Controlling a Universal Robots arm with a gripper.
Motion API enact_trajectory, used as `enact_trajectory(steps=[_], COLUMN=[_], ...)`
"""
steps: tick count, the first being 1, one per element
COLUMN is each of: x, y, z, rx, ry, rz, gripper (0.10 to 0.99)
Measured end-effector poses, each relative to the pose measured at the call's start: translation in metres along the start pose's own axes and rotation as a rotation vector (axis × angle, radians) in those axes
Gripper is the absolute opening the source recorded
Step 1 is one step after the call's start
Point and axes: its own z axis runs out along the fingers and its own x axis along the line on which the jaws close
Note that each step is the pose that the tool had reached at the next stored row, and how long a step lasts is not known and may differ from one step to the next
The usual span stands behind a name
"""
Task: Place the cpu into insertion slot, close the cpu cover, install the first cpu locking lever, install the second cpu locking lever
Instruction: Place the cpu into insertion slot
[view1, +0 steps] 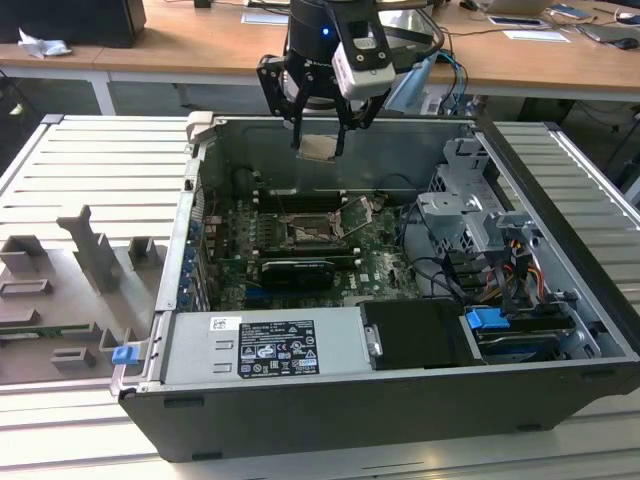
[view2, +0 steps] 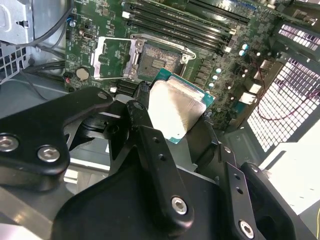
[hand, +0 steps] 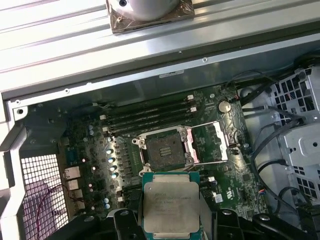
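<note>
The gripper (view1: 320, 146) pinches the cpu (hand: 170, 205) by two opposite edges, up over the open case (view1: 520, 395) — free air all round. Below it the socket (hand: 162, 150) lies bare — cpu cover (hand: 212, 142) seemingly swung open beside it.

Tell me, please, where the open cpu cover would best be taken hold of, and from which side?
Probably its free edge, the rail farthest from the hinge beside the socket. The cpu cover is swung open, a thin frame with a big window, so a finger could pass through the window and pinch that rail from above. The claw is shut on the cpu.
</note>
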Motion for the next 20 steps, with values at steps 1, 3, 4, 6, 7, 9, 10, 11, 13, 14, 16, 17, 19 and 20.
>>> enact_trajectory(steps=[1,3,4,6,7,9,10,11,13,14,16,17,19,20], x=[0.0,0.0,0.0,0.0,0.0,0.0,0.0,0.0,0.0,0.0,0.0,0.0,0.0,0.0], y=[0.0,0.0,0.0,0.0,0.0,0.0,0.0,0.0,0.0,0.0,0.0,0.0,0.0,0.0], z=[0.0,0.0,0.0,0.0,0.0,0.0,0.0,0.0,0.0001,0.0001,0.0001,0.0001,0.0001,0.0001], rx=[0.0,0.0,0.0,0.0,0.0,-0.001,-0.001,-0.001,-0.001,-0.001,-0.001,-0.001,-0.001,-0.001], ry=[-0.0004,-0.0009,-0.0011,-0.0016,-0.0019,-0.0028,-0.0032,-0.0036,-0.0041,-0.0043,-0.005,-0.0054,-0.006,-0.0064], rz=[0.005,0.01,0.013,0.018,0.021,0.032,0.036,0.04,0.046,0.049,0.055,0.059,0.068,0.072], gripper=[0.541,0.541,0.541,0.541,0.541,0.541,0.541,0.541,0.541,0.541,0.541,0.541,0.541,0.541])
